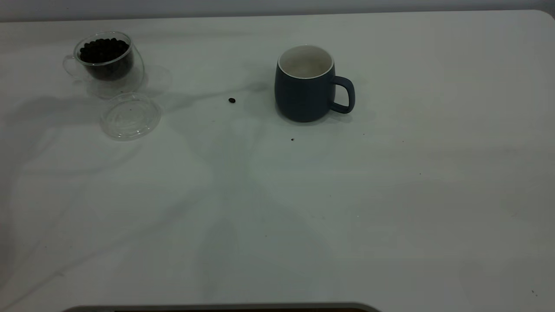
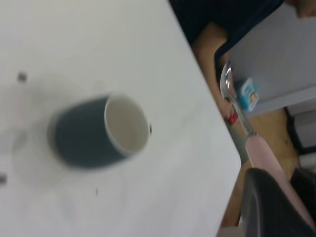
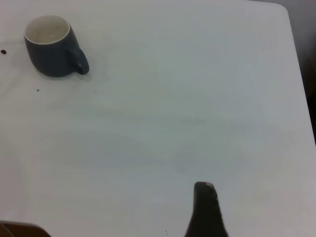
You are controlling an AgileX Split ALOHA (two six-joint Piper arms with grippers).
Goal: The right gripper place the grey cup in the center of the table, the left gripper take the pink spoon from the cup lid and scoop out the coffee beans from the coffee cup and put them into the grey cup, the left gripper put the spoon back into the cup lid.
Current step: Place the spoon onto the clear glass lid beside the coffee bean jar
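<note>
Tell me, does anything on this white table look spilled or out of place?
Yes. One dark coffee bean lies loose on the white table, between the clear round lid and the blue-grey ceramic mug, away from the bean-filled glass cup.

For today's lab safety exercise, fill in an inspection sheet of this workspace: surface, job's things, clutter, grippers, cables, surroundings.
Surface: white table, shadowed, a few tiny dark specks.
Job's things: grey cup upright near the middle, no beans seen inside; coffee cup at far left holding coffee beans; cup lid flat beside it, nothing on it; pink spoon held off the table.
Clutter: one stray bean between the cups.
Grippers: left gripper holds the spoon's handle; right gripper away from the grey cup.
Cables: nothing seen.
Surroundings: person's arm beyond the table edge, wooden floor.
</note>
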